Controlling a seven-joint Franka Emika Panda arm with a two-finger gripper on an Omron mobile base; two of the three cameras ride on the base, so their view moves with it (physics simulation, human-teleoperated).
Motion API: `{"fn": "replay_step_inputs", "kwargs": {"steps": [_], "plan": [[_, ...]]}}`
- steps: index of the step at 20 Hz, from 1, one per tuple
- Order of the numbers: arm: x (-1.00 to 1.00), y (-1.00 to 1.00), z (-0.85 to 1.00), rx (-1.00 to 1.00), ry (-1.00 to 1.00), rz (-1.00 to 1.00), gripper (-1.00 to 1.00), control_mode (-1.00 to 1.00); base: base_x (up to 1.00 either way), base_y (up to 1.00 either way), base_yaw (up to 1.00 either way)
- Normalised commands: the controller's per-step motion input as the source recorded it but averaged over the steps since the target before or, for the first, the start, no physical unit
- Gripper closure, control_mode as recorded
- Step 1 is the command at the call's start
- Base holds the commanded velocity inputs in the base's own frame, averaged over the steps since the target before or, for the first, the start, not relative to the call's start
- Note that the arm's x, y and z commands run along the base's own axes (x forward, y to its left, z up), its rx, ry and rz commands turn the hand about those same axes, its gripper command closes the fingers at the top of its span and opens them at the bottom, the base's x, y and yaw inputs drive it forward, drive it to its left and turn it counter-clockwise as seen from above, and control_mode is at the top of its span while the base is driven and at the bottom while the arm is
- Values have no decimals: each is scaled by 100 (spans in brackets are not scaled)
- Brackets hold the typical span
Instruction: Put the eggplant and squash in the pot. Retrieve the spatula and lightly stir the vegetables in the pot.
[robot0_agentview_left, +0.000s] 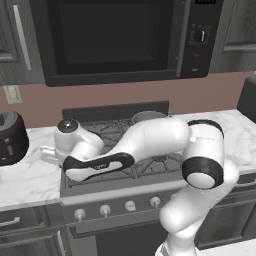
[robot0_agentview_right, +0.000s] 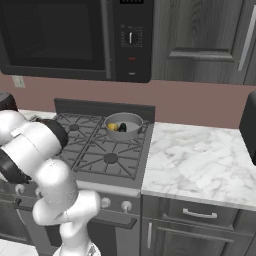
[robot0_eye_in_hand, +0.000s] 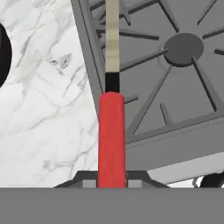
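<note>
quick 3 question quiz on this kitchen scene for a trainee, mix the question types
1. True or false: the yellow-orange squash and the dark purple eggplant lie inside the round grey metal pot.
2. What is the gripper shut on?
A. a pot handle
B. the red-handled spatula
C. a stove knob
3. Fill in: the pot stands on the stove's back ____ burner.

Key:
1. True
2. B
3. right

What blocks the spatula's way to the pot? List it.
Nothing visible does. The gripper holds the spatula by its red handle over the stove's left edge. The pot, with eggplant and squash inside, sits on the back right burner; between them lie only bare grates.
</note>
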Motion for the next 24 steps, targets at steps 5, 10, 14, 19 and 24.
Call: {"fn": "replay_step_inputs", "kwargs": {"steps": [5, 10, 14, 19, 24], "plan": [[-33, -82, 68, 6, 9, -1, 100, -100, 0, 0, 0], [-13, -100, 66, 0, 18, 12, 100, -100, 0, 0, 0], [-33, -100, 46, 0, 9, 20, 100, -100, 0, 0, 0], [-39, -94, 33, -8, 0, 19, 100, -100, 0, 0, 0], [-25, -76, 46, -24, 1, 20, 100, -100, 0, 0, 0]]}}
